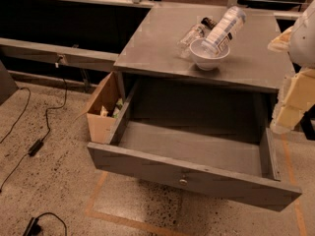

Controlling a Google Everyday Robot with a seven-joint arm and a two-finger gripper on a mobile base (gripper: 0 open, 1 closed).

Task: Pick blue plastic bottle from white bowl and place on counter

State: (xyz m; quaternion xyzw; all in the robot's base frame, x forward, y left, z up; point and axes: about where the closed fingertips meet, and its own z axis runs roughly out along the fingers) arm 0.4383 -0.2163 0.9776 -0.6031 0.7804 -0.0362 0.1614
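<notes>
Two bottles, one bowl, gripper at the right edge

One labelled bottle (pixel 224 29) leans tilted in the bowl (pixel 209 59), its lower end inside the bowl and its upper end sticking out up and to the right, past the rim. It is clear plastic with a white printed label. The bowl is white and stands upright on the counter (pixel 157 43), near the front edge and right of the middle. A smaller clear bottle (pixel 189 38) lies on the counter just behind and to the left of the bowl; whether the two touch cannot be told.

Below the counter a wide grey drawer (pixel 197 151) is pulled far out. A cardboard box (pixel 101 112) sits on the floor against the cabinet's left side, with a few things in it. Black cables (pixel 34 146) trail over the speckled floor at the left.

The gripper (pixel 291 102) shows as pale blocks at the right edge, beside the cabinet and higher than the counter top, well apart from the bowl and both bottles. It is open; it holds nothing that can be seen.
</notes>
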